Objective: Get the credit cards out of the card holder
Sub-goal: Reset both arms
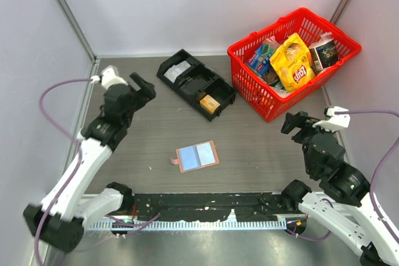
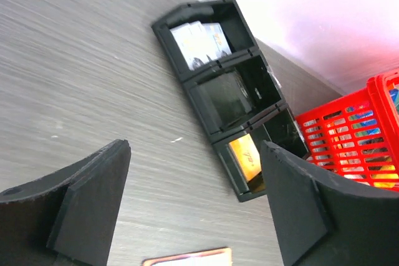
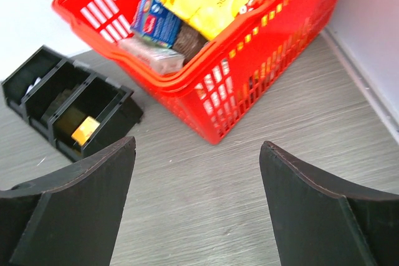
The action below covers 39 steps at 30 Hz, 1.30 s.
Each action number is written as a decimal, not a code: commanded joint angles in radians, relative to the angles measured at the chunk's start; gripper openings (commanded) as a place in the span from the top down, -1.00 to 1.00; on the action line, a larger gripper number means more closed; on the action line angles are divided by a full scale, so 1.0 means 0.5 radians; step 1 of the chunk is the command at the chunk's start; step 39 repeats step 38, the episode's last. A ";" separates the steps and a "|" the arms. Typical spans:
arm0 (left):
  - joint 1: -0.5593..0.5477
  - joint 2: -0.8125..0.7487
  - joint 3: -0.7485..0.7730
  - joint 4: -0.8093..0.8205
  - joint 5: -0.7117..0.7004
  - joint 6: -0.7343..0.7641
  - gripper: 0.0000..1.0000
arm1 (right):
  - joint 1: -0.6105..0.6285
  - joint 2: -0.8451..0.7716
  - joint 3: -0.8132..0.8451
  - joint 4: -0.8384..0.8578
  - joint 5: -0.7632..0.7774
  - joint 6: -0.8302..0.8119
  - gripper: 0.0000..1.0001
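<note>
The card holder (image 1: 197,156) lies opened flat mid-table, salmon-pink rim, pale blue panels facing up, a small tab at its left edge. Only its top edge (image 2: 190,257) shows in the left wrist view. A gold credit card (image 1: 210,103) sits in the near compartment of the black tray (image 1: 195,83), and pale cards (image 1: 177,70) sit in the far one. My left gripper (image 1: 142,85) hangs open above the table, left of the tray, with nothing between its fingers (image 2: 93,197). My right gripper (image 1: 296,121) is open and empty near the basket.
A red basket (image 1: 293,60) full of snack packets stands at the back right, close to the tray's right end. Grey walls close in the table at the back and both sides. From the right wrist, the basket (image 3: 249,73) fills the top.
</note>
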<state>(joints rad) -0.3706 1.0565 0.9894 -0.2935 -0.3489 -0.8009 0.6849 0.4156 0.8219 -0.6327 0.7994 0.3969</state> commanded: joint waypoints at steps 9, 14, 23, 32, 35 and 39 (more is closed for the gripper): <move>0.014 -1.646 -0.481 -0.683 -0.471 0.636 -0.99 | -0.005 -0.432 -0.070 0.007 0.429 -0.058 -0.70; 0.011 -2.057 -0.589 -0.695 -0.419 0.580 -0.99 | -0.005 -0.607 -0.116 -0.002 0.494 -0.042 -0.70; 0.014 -2.150 -0.592 -0.726 -0.474 0.602 -0.99 | -0.008 -0.767 -0.168 0.026 0.524 -0.039 -0.70; 0.014 -2.119 -0.574 -0.732 -0.465 0.605 -0.99 | -0.002 -0.785 -0.177 0.032 0.533 -0.051 -0.70; 0.014 -2.122 -0.577 -0.729 -0.468 0.605 -0.99 | -0.005 -0.810 -0.174 0.029 0.533 -0.048 -0.70; 0.014 -2.131 -0.574 -0.732 -0.477 0.608 -0.99 | -0.005 -0.825 -0.180 0.032 0.537 -0.042 -0.70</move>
